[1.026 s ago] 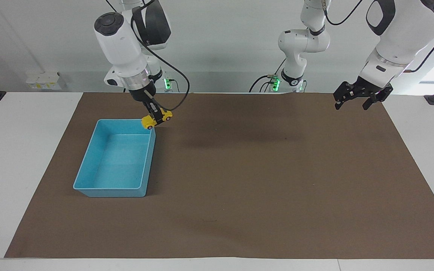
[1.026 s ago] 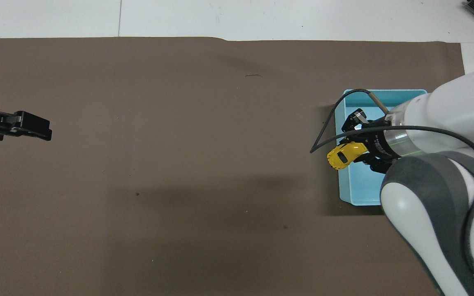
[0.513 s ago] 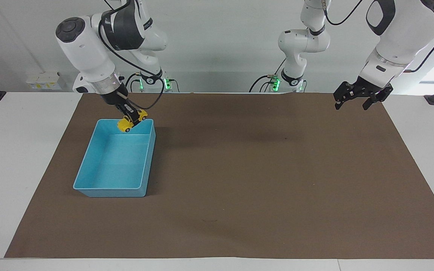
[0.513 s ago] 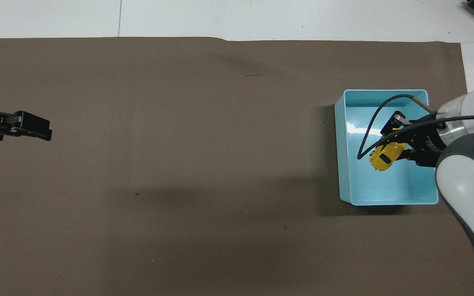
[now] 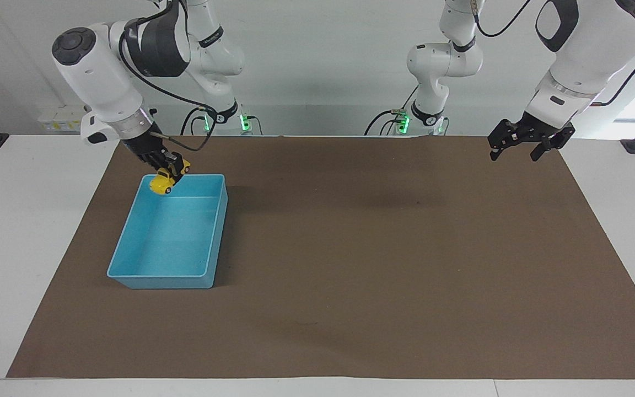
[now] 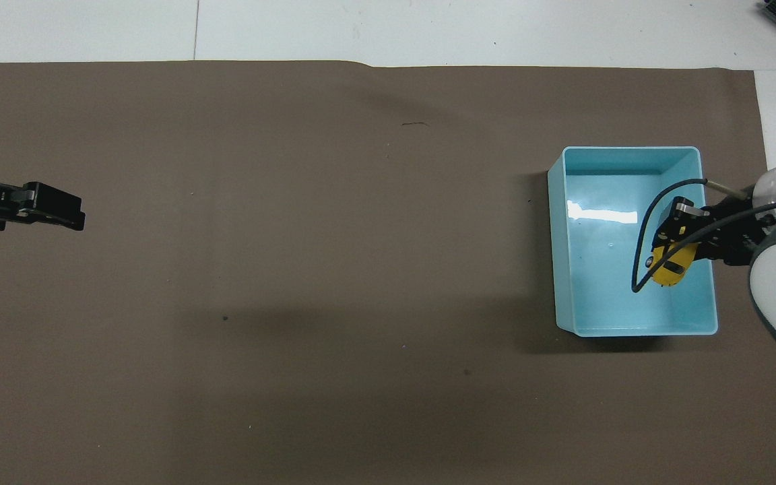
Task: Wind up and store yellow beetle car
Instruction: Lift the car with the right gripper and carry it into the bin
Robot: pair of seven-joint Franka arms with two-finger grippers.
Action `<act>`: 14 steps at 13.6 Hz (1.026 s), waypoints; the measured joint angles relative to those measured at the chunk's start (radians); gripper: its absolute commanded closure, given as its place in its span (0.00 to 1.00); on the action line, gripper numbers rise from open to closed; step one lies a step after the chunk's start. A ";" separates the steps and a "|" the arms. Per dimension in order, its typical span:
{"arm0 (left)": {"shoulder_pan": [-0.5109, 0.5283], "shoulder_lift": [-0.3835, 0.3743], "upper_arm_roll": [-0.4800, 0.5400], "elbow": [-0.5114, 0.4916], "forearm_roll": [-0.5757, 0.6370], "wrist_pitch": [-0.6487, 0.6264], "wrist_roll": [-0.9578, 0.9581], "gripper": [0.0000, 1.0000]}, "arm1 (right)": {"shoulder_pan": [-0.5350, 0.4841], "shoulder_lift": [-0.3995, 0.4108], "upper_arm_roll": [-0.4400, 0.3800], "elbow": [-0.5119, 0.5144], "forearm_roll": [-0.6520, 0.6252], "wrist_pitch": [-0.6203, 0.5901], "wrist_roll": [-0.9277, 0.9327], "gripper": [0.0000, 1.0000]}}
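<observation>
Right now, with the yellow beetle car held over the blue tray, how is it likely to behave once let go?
The yellow beetle car, pinched in the right gripper, looks rigid and light. Tilted nose-down above the blue tray, it would probably drop, then roll on its wheels. The tray's walls should stop it.

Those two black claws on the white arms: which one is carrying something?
The right gripper, over the blue plastic tray: it is shut on the tiny yellow beetle car. The left gripper hangs open, holding nothing, over the brown mat.
</observation>
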 measured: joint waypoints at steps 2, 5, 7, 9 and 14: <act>0.000 0.000 0.000 0.000 0.000 0.000 0.000 0.00 | 0.000 0.000 0.000 -0.002 -0.016 0.000 -0.112 1.00; 0.000 0.000 0.000 0.000 0.000 0.000 0.000 0.00 | 0.000 0.001 0.000 -0.022 -0.024 0.017 -0.188 1.00; 0.000 0.000 0.000 0.000 0.000 0.000 0.000 0.00 | 0.001 0.005 0.001 -0.066 -0.043 0.051 -0.254 1.00; 0.000 0.000 0.000 0.000 0.000 0.000 0.000 0.00 | 0.001 0.015 0.001 -0.129 -0.049 0.121 -0.296 1.00; 0.000 0.000 0.000 0.000 0.000 0.000 0.000 0.00 | -0.005 0.034 0.000 -0.238 -0.057 0.263 -0.315 1.00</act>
